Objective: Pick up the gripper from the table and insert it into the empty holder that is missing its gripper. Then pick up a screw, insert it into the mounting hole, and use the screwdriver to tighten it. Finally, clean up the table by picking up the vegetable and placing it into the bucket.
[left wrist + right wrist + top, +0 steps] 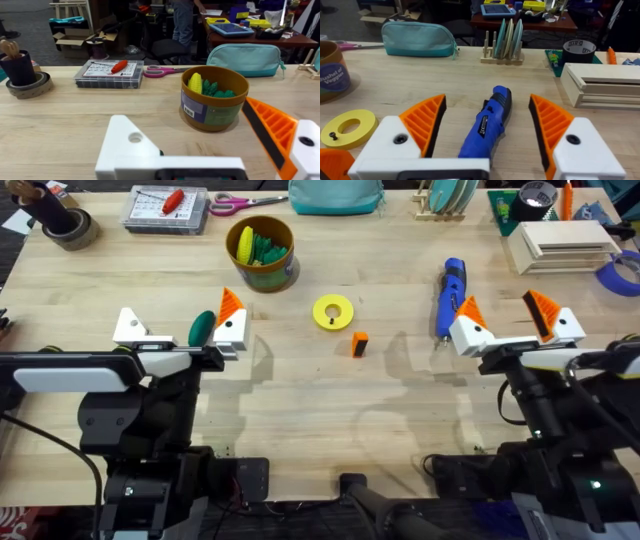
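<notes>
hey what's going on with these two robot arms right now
Nothing is held yet. The left gripper is open, one white holder bare of its orange tip, the green vegetable between its fingers. The right gripper is open around the blue screwdriver. The small orange piece lies on the table beside a yellow ring.

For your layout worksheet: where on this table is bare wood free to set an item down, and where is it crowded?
Free: the wide strip of table between the two arms, below the small orange piece; also the wood between the tape roll and the bucket. Crowded: the far edge, and around the screwdriver by the right gripper.
</notes>
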